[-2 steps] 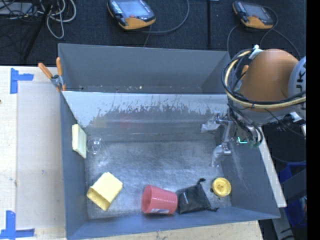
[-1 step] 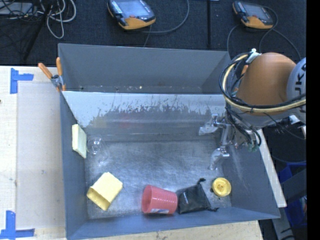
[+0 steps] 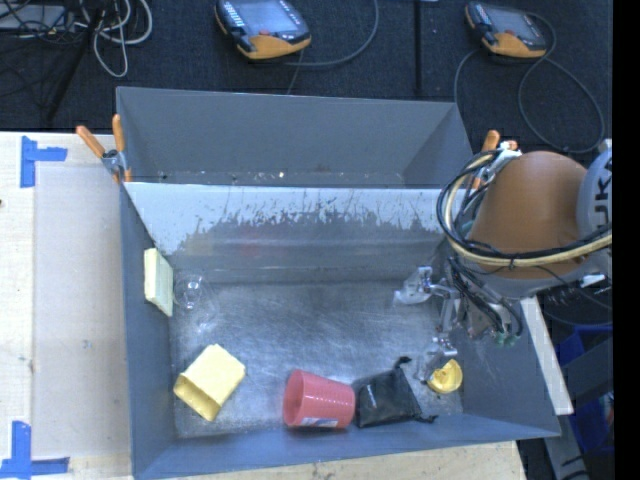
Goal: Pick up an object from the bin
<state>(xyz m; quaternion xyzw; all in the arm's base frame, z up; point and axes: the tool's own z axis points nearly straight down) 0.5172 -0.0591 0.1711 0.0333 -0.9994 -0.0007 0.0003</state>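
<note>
My gripper point(image 3: 427, 320) is low at the right side of the bin, open, its two metal fingertips point(image 3: 440, 350) spread apart with nothing between them. Just below the nearer fingertip, against the right wall, lies a small round yellow thing point(image 3: 446, 376). To its left a crumpled black thing point(image 3: 388, 400) rests by the front wall. A pink cup point(image 3: 318, 399) lies on its side next to the black thing.
A yellow sponge block point(image 3: 211, 380) sits at the front left and a thin pale yellow piece point(image 3: 158, 281) leans on the left wall. Beside it stands a small clear glass point(image 3: 189, 290). The arm's orange cover and cables hang over the right rim.
</note>
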